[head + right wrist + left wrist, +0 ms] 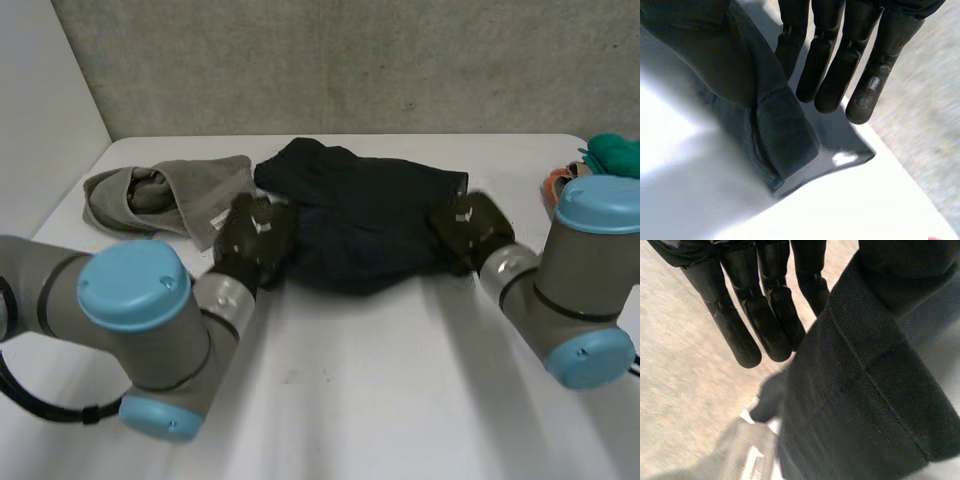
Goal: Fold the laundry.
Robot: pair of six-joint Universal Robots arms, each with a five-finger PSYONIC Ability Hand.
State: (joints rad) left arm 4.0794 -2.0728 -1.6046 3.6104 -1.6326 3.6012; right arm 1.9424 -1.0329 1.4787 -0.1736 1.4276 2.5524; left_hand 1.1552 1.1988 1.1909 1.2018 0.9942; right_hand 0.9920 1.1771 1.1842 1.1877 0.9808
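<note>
White table (350, 400), grey rough wall (350, 60) behind it. Dark navy garment (370, 215) lies bunched at the far middle of the table, spread sideways between the two arms. Left arm (130, 330) comes in from the near left, right arm (590, 290) from the right.

Grey cloth (165, 195), crumpled, sits just left of the garment, touching or nearly touching it. It has a small white label on its near edge.

Left robot hand (255, 238) is at the garment's left edge. In the left wrist view its fingers (767, 325) are straight and in front of the rough wall. The garment's banded edge (865, 390) rises on the thumb side and covers the nearest fingertip, so it looks pinched there. Thumb hidden.

Right robot hand (472, 228) is at the garment's right edge. In the right wrist view its fingers (832, 75) are straight. A rolled hem (785, 130) is held up off the table beside them and the cloth rises at the thumb side, so this hand looks to grip the garment too. Thumb hidden.

Teal cloth (612, 155) and something orange (555, 185) are at the table's far right edge, well apart from the garment.
</note>
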